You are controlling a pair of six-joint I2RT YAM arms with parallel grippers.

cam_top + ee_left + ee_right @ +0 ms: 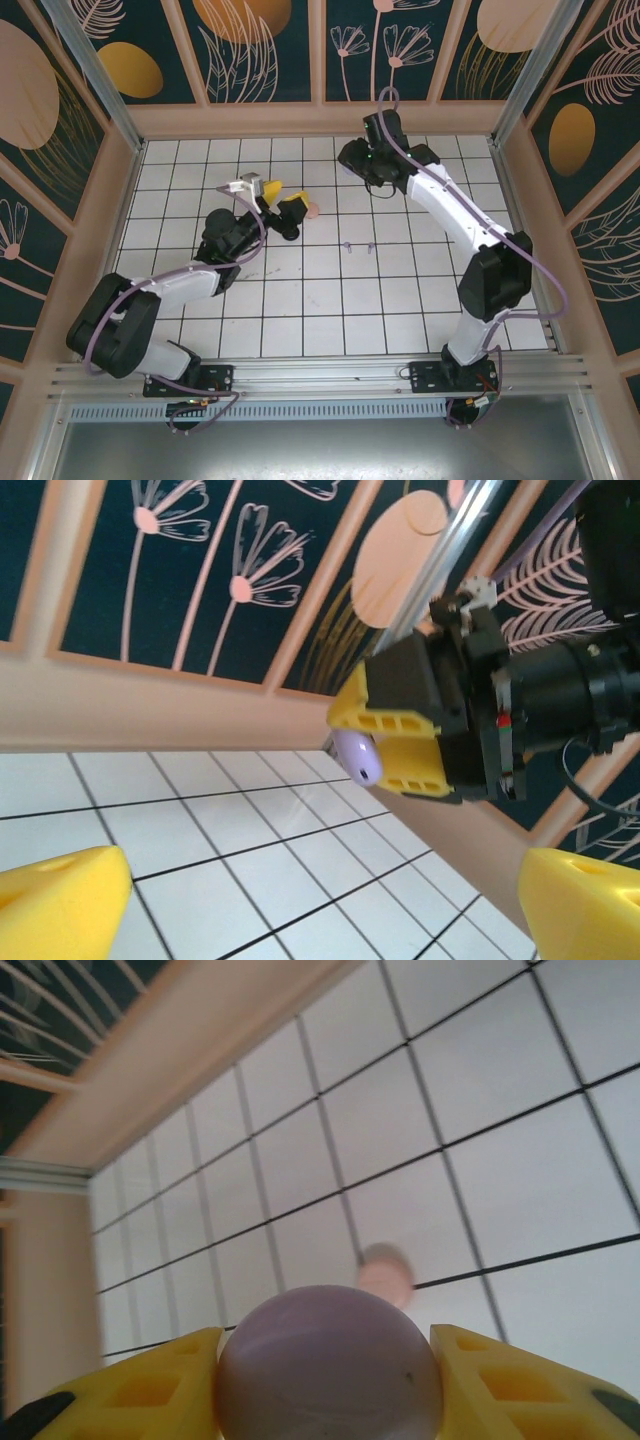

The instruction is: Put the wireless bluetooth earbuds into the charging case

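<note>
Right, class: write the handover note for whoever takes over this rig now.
Left hand: open, empty.
Right hand: shut on the lavender case, held off the table.
Two tiny earbuds lie on the tiles mid-table; a pinkish round thing lies near the left hand.
Done: case gripped.
To do: both earbuds into the case.
</note>
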